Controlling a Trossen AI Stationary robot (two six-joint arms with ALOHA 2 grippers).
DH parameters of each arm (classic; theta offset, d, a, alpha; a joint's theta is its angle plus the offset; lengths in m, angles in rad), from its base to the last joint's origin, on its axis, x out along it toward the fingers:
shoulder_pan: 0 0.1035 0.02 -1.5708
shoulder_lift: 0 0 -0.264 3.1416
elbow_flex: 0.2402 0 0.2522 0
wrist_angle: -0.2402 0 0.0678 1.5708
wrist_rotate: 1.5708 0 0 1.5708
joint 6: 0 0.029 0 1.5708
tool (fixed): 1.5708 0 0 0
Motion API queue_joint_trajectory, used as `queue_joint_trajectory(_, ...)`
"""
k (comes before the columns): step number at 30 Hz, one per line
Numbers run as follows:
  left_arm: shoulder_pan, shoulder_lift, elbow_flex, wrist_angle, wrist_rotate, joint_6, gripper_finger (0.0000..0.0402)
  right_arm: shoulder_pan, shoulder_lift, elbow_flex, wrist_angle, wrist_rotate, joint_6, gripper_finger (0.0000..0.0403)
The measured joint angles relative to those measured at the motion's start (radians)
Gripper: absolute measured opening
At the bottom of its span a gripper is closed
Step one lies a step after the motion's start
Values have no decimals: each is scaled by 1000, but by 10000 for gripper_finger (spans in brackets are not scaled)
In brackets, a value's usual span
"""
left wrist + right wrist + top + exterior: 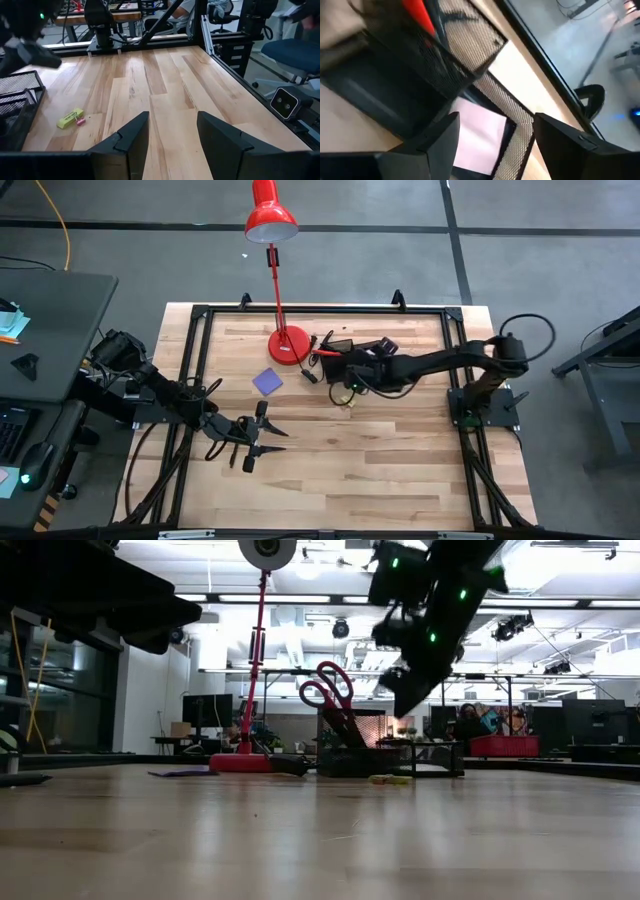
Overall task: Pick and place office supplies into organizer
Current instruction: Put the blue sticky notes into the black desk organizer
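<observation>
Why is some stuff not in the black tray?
Two things look left out: a purple pad lies alone on the table beside the lamp base, and a small yellow piece lies just outside the tray.

Pink pad (479,134) lies flat inside black mesh organizer (470,45)

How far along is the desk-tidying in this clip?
Done: scissors stand in the organizer, pink note pad lies in its tray. In hand: nothing; right gripper open above it. Left: purple pad and yellow piece on the table; left gripper waits open.
</observation>
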Motion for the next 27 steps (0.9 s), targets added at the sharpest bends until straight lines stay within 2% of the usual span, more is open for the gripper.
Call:
queue_joint_trajectory(4,0,0,0,0,0,0,159,49,-46,0,23,-75,43,237)
queue_joint_trajectory(11,0,0,0,0,-31,0,159,154,-53,0,150,-172,22,236)
queue_joint_trajectory(17,0,0,0,1,-74,0,159,238,-51,0,357,-277,54,236)
queue_joint_trajectory(20,0,0,0,10,-81,0,159,269,-29,0,453,-256,61,239)
queue_joint_trajectory(24,0,-4,0,4,-71,-22,159,273,37,0,607,-219,26,268)
queue_joint_trajectory(27,-1,-17,0,-33,62,-26,159,252,106,0,765,-217,-20,310)
